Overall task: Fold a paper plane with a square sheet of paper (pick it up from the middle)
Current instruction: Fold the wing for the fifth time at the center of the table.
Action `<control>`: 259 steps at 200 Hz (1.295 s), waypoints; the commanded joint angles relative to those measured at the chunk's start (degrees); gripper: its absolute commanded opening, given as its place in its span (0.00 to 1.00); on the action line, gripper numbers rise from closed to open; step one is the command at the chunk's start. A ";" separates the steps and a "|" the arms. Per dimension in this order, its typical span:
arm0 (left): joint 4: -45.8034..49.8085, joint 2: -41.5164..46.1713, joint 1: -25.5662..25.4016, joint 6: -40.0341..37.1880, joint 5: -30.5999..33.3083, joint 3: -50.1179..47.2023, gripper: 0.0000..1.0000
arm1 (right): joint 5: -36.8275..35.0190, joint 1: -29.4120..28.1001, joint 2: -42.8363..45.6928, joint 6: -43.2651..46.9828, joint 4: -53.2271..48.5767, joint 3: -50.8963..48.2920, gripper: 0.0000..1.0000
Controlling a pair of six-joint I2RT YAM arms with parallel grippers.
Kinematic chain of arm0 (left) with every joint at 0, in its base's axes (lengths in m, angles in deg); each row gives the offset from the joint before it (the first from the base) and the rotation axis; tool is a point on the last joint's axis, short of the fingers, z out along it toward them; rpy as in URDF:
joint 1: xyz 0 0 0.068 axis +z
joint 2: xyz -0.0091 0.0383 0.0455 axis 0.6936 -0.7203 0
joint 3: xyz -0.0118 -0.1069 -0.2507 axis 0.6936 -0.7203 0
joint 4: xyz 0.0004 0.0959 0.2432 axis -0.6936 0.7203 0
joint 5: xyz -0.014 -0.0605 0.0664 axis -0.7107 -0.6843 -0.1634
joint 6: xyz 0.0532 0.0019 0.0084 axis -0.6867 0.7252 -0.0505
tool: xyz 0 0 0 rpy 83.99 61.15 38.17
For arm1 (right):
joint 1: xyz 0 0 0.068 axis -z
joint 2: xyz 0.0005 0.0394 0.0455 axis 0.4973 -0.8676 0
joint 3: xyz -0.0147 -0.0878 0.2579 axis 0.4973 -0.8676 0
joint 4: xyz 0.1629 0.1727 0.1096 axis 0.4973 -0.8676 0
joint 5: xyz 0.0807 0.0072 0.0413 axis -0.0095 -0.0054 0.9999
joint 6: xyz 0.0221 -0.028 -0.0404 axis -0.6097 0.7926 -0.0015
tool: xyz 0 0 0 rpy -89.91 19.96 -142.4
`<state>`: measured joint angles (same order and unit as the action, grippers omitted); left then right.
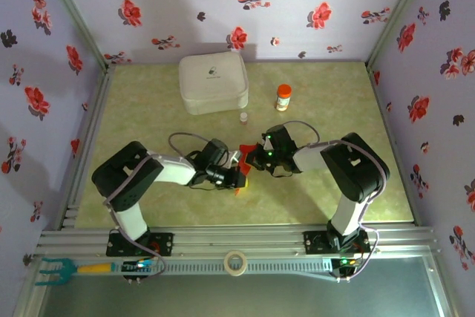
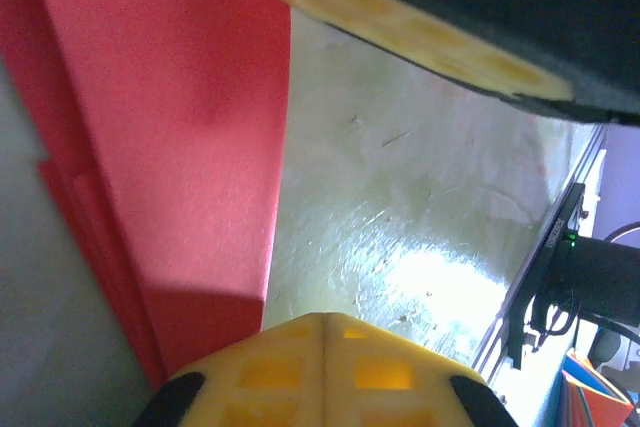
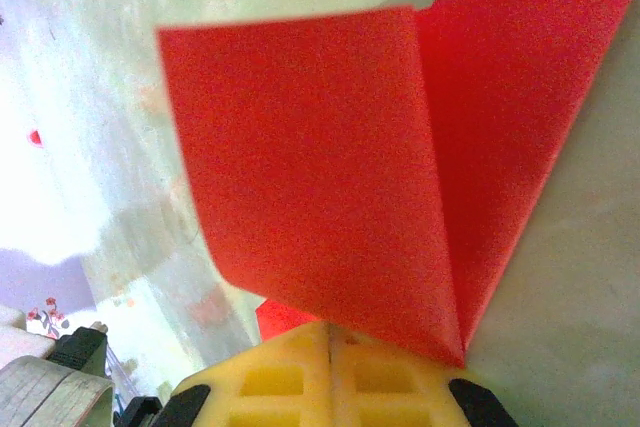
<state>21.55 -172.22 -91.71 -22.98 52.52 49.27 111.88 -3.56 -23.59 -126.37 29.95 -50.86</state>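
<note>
Two shut grippers meet mid-table. The left gripper seems to pinch one edge of the square sheet of paper, and the right gripper clamps its crease, likely steadying the half-folded sheet, resting on the mat, for another fold.

One each: sheet (red), case; two bottles

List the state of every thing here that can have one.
red paper, folded along a crease, held where the two arms meet.
left gripper, shut beside the red paper; grip unclear.
right gripper, shut on the red paper.
white case, closed.
orange-capped bottle, upright, capped.
</note>
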 commanded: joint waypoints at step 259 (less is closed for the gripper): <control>10.66 -2.17 0.68 -2.03 2.44 5.05 0.00 | -7.14 -0.01 -1.15 -0.55 -7.54 -2.83 0.01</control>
<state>29.26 -173.16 -91.16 -22.91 55.67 55.94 110.85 -3.91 -23.18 -126.78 30.32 -51.18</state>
